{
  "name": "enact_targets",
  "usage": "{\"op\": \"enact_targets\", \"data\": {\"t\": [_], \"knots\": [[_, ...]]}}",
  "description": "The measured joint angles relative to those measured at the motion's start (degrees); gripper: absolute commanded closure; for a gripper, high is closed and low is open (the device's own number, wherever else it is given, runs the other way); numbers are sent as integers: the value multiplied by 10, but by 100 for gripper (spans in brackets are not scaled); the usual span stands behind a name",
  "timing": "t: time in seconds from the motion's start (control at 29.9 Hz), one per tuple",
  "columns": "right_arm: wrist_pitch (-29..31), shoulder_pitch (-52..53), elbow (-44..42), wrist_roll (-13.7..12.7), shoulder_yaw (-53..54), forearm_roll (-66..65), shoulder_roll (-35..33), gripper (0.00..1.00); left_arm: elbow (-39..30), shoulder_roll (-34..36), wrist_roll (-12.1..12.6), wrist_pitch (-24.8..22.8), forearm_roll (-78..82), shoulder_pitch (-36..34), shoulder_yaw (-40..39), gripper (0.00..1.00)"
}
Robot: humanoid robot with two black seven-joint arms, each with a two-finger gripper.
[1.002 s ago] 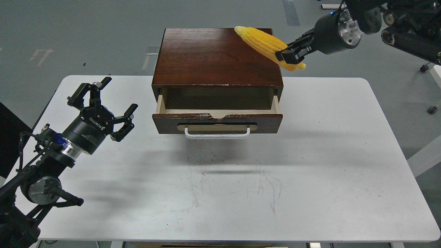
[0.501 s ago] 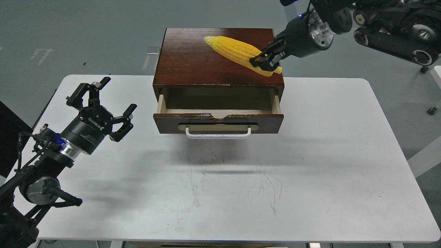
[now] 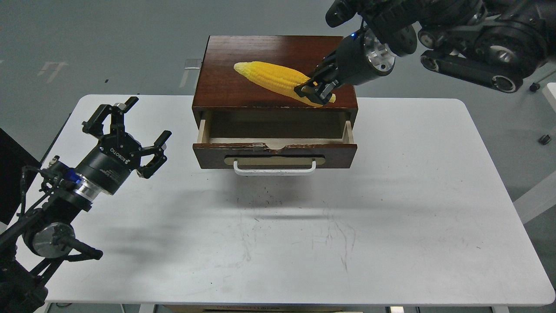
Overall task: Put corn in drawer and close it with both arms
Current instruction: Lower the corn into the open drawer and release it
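I have the corn [image 3: 271,78] pinched at its thick end in my right gripper [image 3: 313,91], whose arm comes in from the upper right of the frame. The cob hangs over the dark top of the cabinet [image 3: 243,65] in the upper middle, its tapered tip pointing toward the upper left. Whether it touches the wood or floats just above it I cannot tell.

The drawer [image 3: 274,150] stands pulled out just below, pale inside and with nothing in it that I can see, its white handle [image 3: 274,168] facing the bottom of the frame. The opening is wide but shallow from front to back — so I judge the job now is to bring the cob down-frame over that slot and turn it so its length runs along the drawer's width. As it sits, it is angled across the cabinet top, and the tip could catch the cabinet's front lip or the chipped drawer front. I would lower it close to the drawer floor before letting go, so it does not bounce or roll out.

My left gripper [image 3: 126,132] waits at the left of the frame above the white table [image 3: 391,226], fingers spread wide and holding nothing, well apart from the drawer. It looks well placed to help push the front shut afterwards.

Writing: white lettering on the left gripper's body reads "ROBOTIQ". I see no other legible label.
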Motion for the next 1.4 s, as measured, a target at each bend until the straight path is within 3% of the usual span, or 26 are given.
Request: {"op": "enact_targets", "data": {"t": [0.77, 0.97, 1.04, 1.24, 1.4], "knots": [[-48, 1, 5, 0, -53, -63, 73, 67, -10, 15, 0, 0, -1, 4, 0, 0], [-48, -4, 4, 0, -61, -63, 76, 62, -10, 15, 0, 0, -1, 4, 3, 0], [-48, -5, 4, 0, -67, -63, 76, 55, -10, 14, 0, 0, -1, 4, 4, 0], [-48, -14, 3, 0, -74, -63, 76, 52, -10, 8, 0, 0, 0, 4, 8, 0], [-49, -17, 3, 0, -74, -63, 76, 41, -10, 7, 0, 0, 0, 4, 8, 0]]}}
